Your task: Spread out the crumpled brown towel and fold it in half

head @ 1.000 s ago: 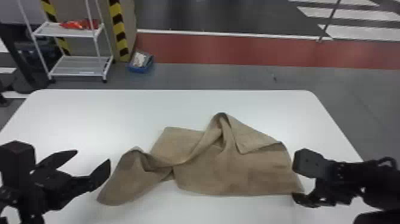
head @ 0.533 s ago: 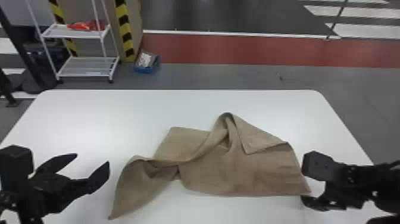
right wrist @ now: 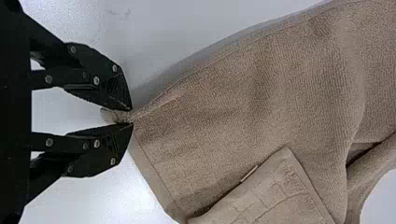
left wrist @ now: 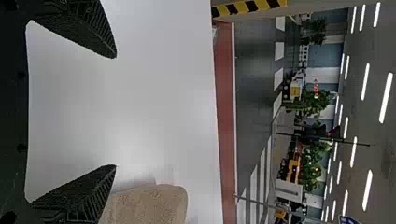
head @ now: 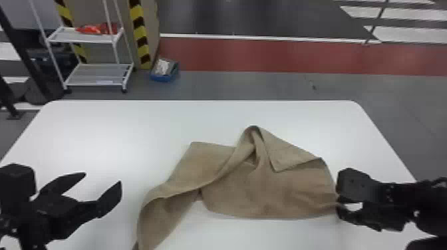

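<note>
Pinching the towel's corner (head: 332,202), right arm (head: 385,202) low (left arm (head: 50,212), jaws agape)

A large indoor hall is serving as the setting, and its floor (head: 239,87) is imitating a street, with white crosswalk stripes (head: 409,35) and a red lane (head: 266,55) running across it. Strip lights (left wrist: 385,98) are shining overhead, what seems a traffic light (left wrist: 334,132) is glowing red near leafy greenery (left wrist: 308,170), and black-and-yellow hazard stripes (head: 140,35) are standing by a white shelf rack (head: 99,74).
</note>
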Controlling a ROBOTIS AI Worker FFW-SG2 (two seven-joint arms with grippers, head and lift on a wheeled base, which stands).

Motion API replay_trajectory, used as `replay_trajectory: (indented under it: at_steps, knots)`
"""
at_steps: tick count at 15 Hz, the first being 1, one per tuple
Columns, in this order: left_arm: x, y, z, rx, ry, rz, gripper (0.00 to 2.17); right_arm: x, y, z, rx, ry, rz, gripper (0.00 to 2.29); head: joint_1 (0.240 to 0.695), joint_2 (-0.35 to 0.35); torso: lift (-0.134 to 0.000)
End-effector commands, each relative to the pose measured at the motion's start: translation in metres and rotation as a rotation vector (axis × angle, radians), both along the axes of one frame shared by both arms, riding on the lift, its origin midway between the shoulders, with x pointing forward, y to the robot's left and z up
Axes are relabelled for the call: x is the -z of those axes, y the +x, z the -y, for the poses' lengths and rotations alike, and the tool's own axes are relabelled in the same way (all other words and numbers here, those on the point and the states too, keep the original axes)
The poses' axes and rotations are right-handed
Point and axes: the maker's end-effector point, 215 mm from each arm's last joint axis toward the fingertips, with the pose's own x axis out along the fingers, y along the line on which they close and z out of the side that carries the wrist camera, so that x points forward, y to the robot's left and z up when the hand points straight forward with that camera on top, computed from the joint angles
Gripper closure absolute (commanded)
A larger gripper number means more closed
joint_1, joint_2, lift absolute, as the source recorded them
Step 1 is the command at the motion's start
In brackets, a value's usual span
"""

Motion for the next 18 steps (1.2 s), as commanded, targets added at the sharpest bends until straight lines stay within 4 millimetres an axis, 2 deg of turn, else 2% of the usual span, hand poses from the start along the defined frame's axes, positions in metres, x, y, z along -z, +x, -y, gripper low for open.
replay_trajectory:
  at_steps: [1,3,5,6,8,10,12,14,16,18]
  knots:
    - [0.001,-0.001,0.0,0.0,-0.001,-0.002,0.03,-0.003,0.001,-0.002,-0.007,0.017,0.005,1.21,0.695,-0.054,-0.124]
    - [0.001,-0.001,0.002,0.002,-0.003,-0.002,0.03,-0.018,0.006,0.001,0.012,0.079,0.044,1.3,0.695,-0.052,-0.124]
    - [0.005,-0.005,0.007,0.032,-0.014,-0.016,0.03,-0.067,0.027,0.007,0.077,0.22,0.157,1.3,0.695,-0.053,-0.124]
    - [0.004,-0.01,0.014,0.078,-0.027,-0.018,0.03,-0.082,0.034,0.011,0.102,0.249,0.192,1.3,0.695,-0.056,-0.124]
    - [0.003,-0.03,0.019,0.15,-0.052,-0.035,0.04,-0.087,0.036,0.009,0.107,0.263,0.205,1.3,0.695,-0.082,-0.124]
    - [0.001,-0.043,0.009,0.14,-0.1,-0.034,0.03,-0.085,0.037,0.002,0.095,0.268,0.201,1.3,0.695,-0.098,-0.124]
    - [-0.003,-0.057,0.004,0.158,-0.153,-0.031,0.03,-0.084,0.037,-0.003,0.093,0.279,0.201,1.3,0.695,-0.076,-0.124]
    - [-0.006,-0.072,0.015,0.205,-0.207,-0.035,0.03,-0.083,0.04,-0.002,0.17,0.331,0.185,1.3,0.695,-0.067,-0.124]
    - [-0.004,-0.077,0.022,0.232,-0.222,-0.044,0.03,-0.102,0.05,-0.019,0.218,0.49,0.207,1.3,0.695,-0.07,-0.124]
    - [-0.001,-0.082,0.035,0.268,-0.238,-0.062,0.03,-0.134,0.051,-0.04,0.216,0.592,0.243,1.3,0.695,-0.067,-0.124]
